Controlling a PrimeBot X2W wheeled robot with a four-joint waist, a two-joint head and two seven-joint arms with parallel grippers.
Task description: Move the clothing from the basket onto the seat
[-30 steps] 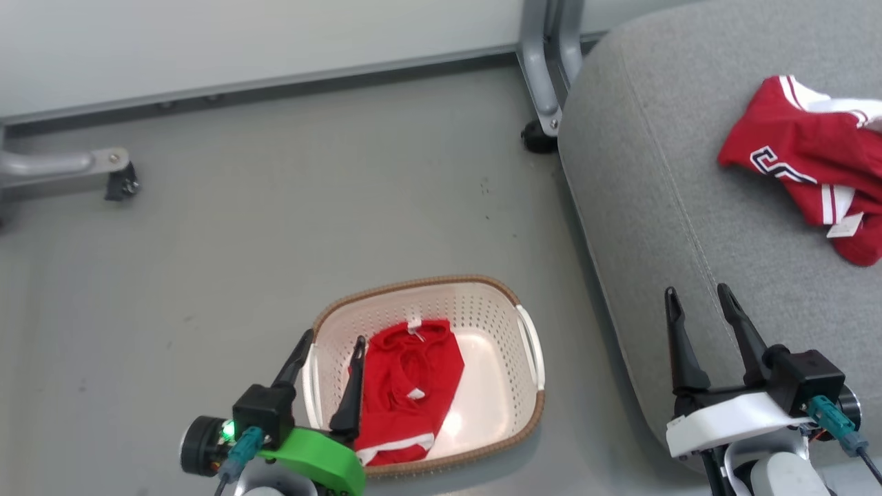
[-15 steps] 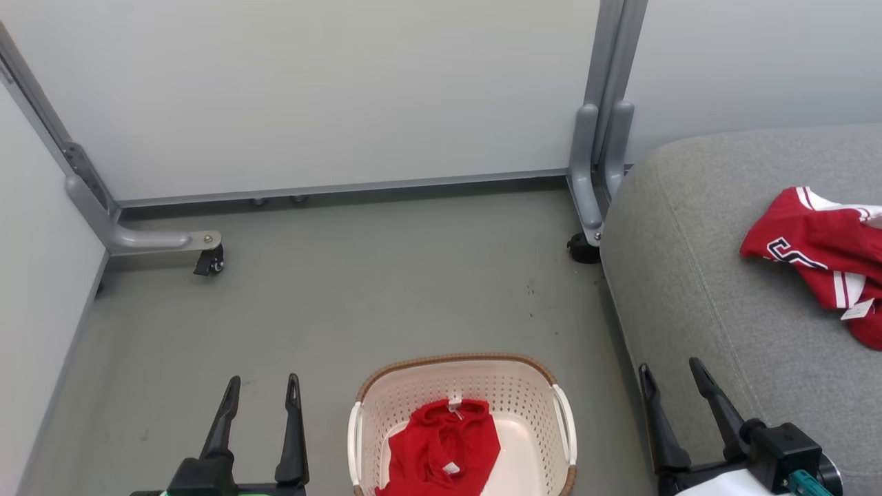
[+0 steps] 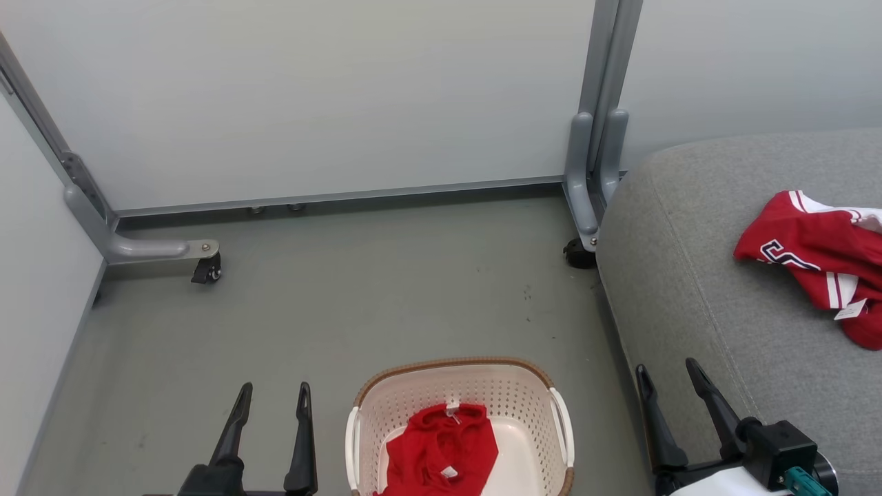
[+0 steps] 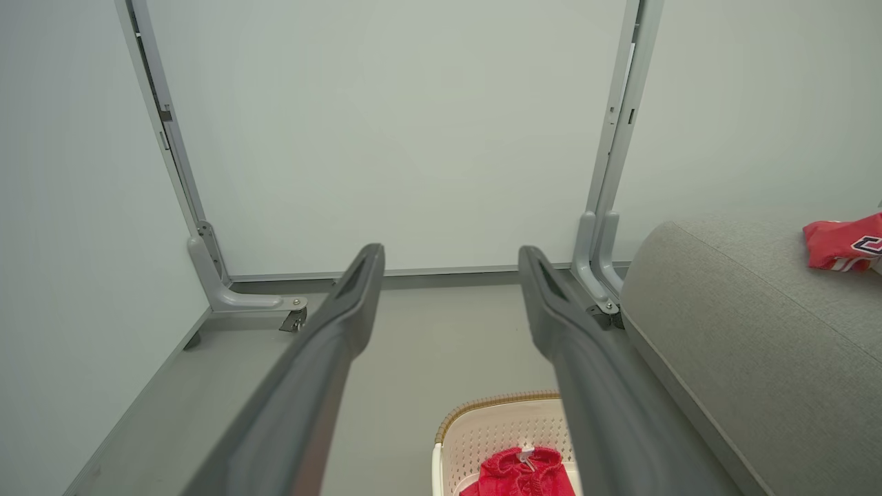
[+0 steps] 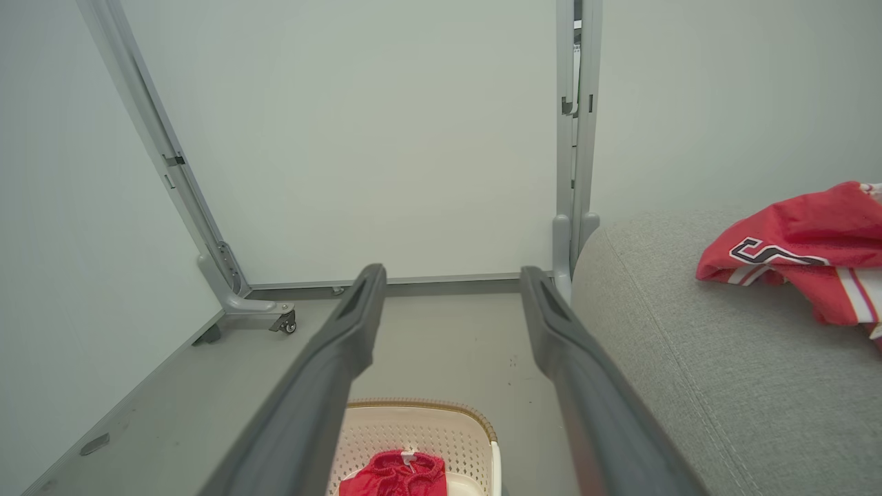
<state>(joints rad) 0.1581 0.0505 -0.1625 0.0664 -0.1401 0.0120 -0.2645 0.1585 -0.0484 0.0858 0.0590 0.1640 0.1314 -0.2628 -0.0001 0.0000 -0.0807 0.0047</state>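
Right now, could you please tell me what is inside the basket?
One crumpled red garment lies inside the basket, a small white tag showing on it. Anything beneath the garment is covered, and the basket's near end is cut off.

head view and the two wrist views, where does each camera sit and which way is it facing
head view: high on the robot, looking forward and down at the floor, basket and seat; left pincer and right pincer show at the bottom.
left wrist view: on the left arm, looking along its two open fingers toward the wall panel.
right wrist view: on the right arm, facing the same panel past its own open fingers.
shared: all three see the basket and the jersey on the seat.
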